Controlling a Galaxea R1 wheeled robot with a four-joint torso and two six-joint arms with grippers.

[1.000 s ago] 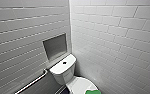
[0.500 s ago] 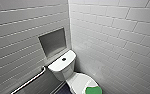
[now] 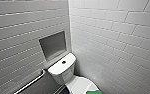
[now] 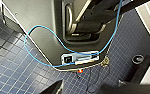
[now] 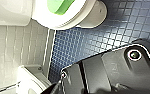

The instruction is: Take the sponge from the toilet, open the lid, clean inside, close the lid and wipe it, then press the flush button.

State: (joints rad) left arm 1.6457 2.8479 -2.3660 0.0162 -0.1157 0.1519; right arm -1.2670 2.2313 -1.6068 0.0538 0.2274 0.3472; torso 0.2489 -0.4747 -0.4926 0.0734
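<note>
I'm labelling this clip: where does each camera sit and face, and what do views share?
Head: high on the robot, facing forward and down at the toilet, sponge on lid.
Left wrist: faces down at the blue floor past the robot's dark body.
Right wrist: faces floor and toilet over the robot's dark plate.
Shared: head and right wrist both show the sponge.
</note>
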